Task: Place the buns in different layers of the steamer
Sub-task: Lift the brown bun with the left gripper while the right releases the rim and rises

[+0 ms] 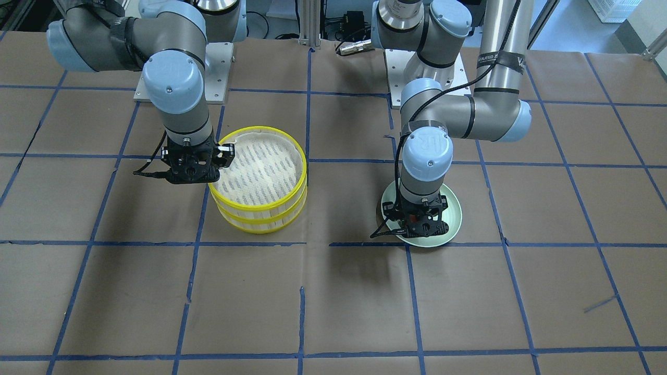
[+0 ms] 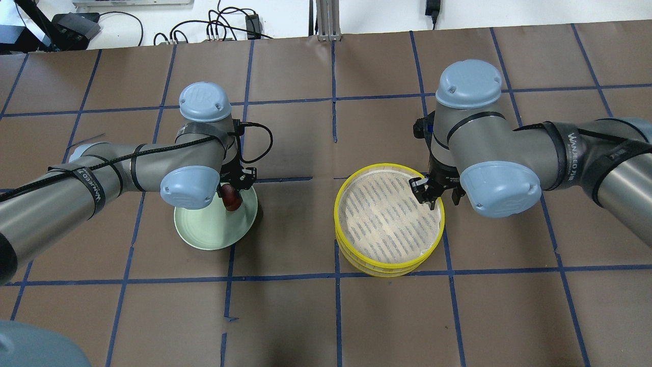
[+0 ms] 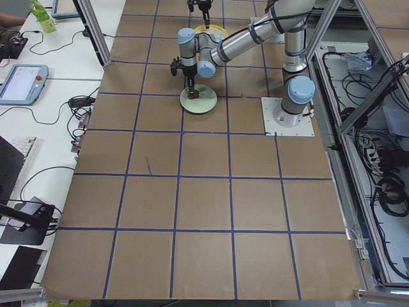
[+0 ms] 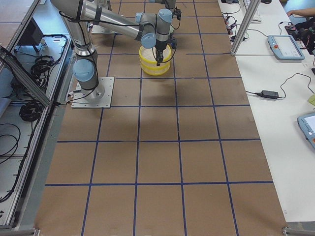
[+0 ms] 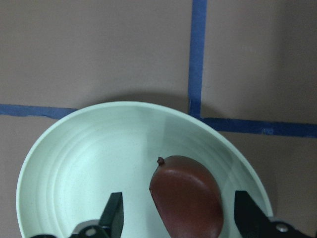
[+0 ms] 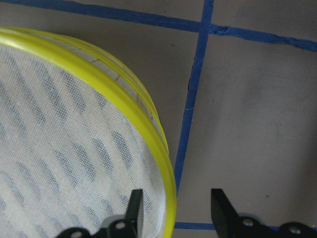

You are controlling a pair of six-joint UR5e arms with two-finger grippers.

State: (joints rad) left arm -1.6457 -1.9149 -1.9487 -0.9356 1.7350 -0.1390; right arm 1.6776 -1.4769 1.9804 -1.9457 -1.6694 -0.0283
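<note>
- Yellow-rimmed steamer (image 2: 379, 224) sits right of centre on the brown paper table (image 2: 305, 316), its two layers (image 1: 263, 217) stacked one on the other.
- White patterned liner (image 6: 59, 163) of the top layer is bare where the views show it.
- Right gripper (image 2: 425, 191) hangs at the steamer's far right edge.
- In the right wrist view its fingers (image 6: 135, 201) are apart and straddle the yellow rim (image 6: 148, 119): one over the liner, one outside over the table. There is a gap on each side, so nothing is clamped.
- Pale green plate (image 5: 74, 163) lies left of the steamer and well apart from it, with blue tape (image 5: 198, 49) lines passing under its far edge.
- Dark reddish-brown bun (image 5: 187, 198) lies on the plate, in its far right part as the overhead view shows it.
- Left gripper (image 5: 181, 218) is down over the plate, its fingers (image 5: 115, 213) spread with the bun between them.
- A gap shows on both sides of the bun, narrower on the wrist view's right, so it is not gripped.
- In the front-facing view the left wrist hides most of the plate and all of the bun.
- Both side views show the arms too small to judge the fingers.
</note>
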